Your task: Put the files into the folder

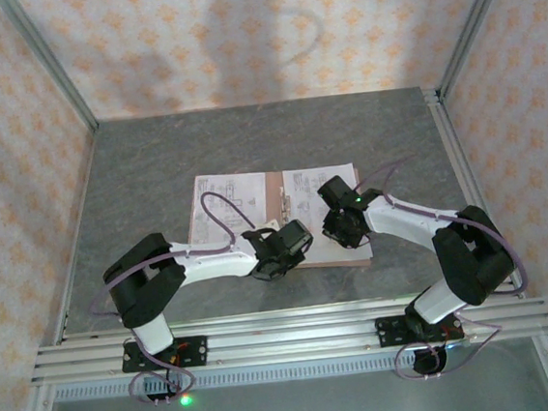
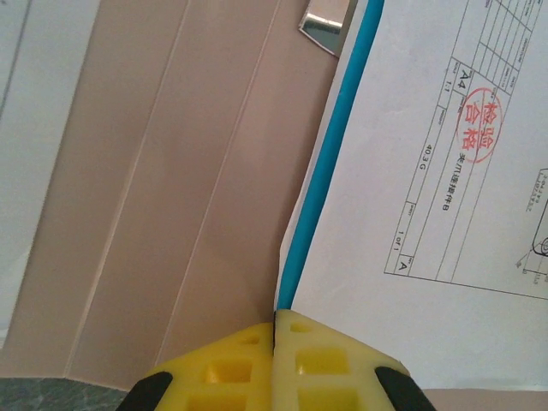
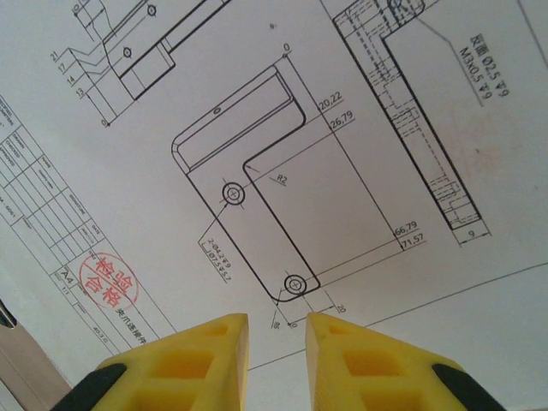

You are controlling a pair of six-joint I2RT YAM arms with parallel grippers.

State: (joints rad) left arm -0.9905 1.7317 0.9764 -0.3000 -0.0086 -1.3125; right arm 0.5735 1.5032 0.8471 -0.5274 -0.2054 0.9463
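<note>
Yellow left jaws pinch teal sheet (image 2: pixel 324 171); right jaws ajar over printed page (image 3: pixel 360 197).

You view the counter (image 1: pixel 248 140) from high behind; both wrist cameras face down, close over one red-stamped sheet (image 3: pixel 385 257).

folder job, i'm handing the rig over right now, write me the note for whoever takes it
Left gripper: jaws shut at the near edge of the teal sheet, which runs into their seam and looks pinched.
Right gripper: jaws open, low over the printed sheet, holding nothing.
Folder: open on the table. The teal sheet lies under the printed sheet on its right half, another sheet on its left half.
Done: files rest on the open folder.
Left: square the sheets up, then probably close the cover.
</note>
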